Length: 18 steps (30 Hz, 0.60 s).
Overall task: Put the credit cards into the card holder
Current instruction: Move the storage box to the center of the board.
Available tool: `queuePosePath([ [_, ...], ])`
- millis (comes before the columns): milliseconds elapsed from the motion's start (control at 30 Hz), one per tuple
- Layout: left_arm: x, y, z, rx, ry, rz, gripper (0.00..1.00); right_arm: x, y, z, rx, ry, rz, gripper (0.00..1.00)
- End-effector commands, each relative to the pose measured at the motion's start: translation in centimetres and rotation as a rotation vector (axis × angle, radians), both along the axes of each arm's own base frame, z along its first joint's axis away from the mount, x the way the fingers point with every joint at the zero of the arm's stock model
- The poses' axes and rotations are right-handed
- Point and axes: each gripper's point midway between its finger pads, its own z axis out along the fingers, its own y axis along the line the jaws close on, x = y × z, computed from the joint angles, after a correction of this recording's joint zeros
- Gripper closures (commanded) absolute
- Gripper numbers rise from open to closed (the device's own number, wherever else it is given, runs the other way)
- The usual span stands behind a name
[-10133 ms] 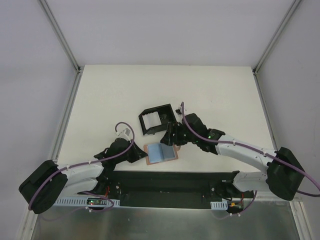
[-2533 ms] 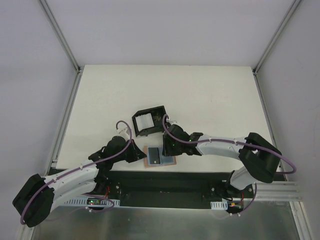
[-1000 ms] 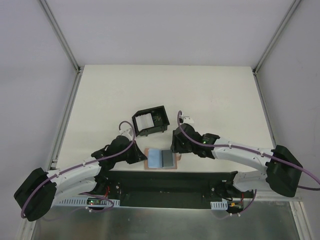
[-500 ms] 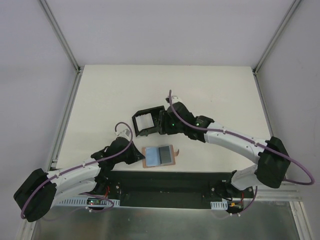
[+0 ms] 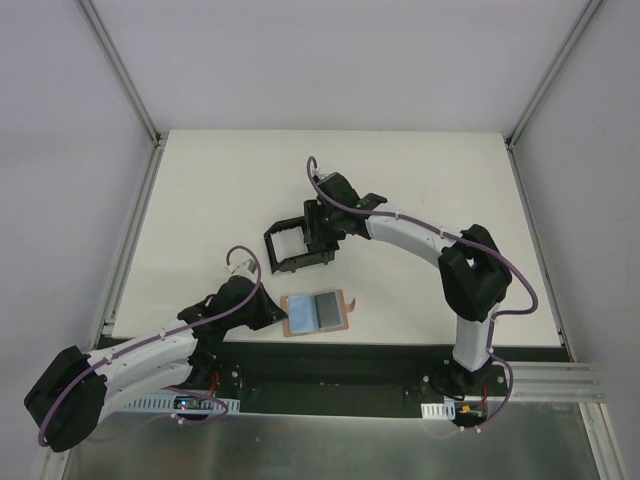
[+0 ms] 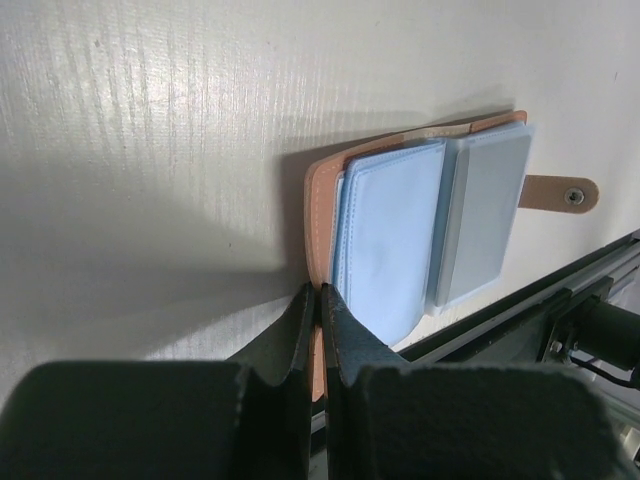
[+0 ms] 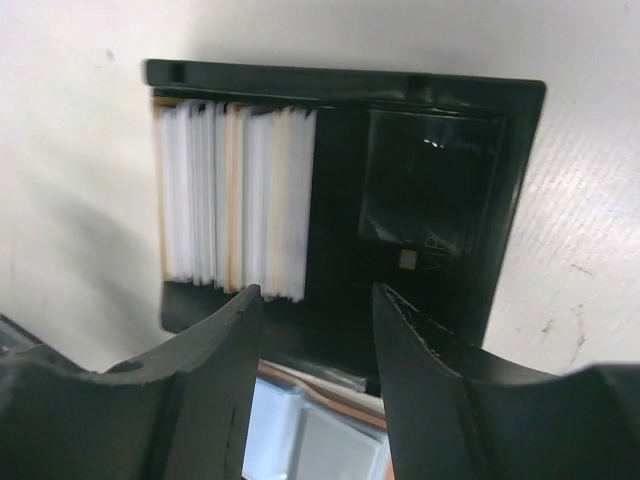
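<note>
The tan card holder (image 5: 345, 299) lies open near the table's front edge, and shows in the left wrist view as the card holder (image 6: 318, 200). A light blue credit card (image 5: 301, 314) (image 6: 385, 235) and a grey one (image 5: 328, 311) (image 6: 485, 215) sit in its clear pockets. My left gripper (image 5: 274, 313) (image 6: 320, 300) is shut on the holder's left tan edge. Farther back, my right gripper (image 5: 318, 232) (image 7: 318, 300) hangs open over the black box, with nothing between its fingers. The holder's far edge (image 7: 330, 395) shows below those fingers.
The black box frame (image 5: 297, 247) (image 7: 440, 110) stands behind the holder, with a stack of white cards (image 7: 235, 200) upright in its left half. A snap tab (image 6: 560, 193) sticks out from the holder's right side. A black rail (image 5: 340, 360) runs along the table's near edge.
My right arm has swung away from the card holder, back and left, and now hangs over the black box. The left gripper has kept its hold on the holder.
</note>
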Motion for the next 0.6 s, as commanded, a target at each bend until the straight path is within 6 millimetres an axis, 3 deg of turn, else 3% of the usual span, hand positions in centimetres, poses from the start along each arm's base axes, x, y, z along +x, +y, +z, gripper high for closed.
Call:
queuePosePath([
  [0, -0.1, 0.9, -0.7, 0.036, -0.002, 0.007, 1.0, 1.3, -0.9, 0.5, -0.033, -0.023, 0.01, 0.5],
  [333, -0.1, 0.9, -0.7, 0.04, -0.001, -0.003, 1.0, 2.8, -5.1, -0.8, -0.14, -0.056, -0.049, 0.5],
  [567, -0.1, 0.9, -0.8, 0.046, 0.006, -0.01, 1.0, 2.2, -8.1, -1.8, -0.199, -0.052, -0.079, 0.5],
])
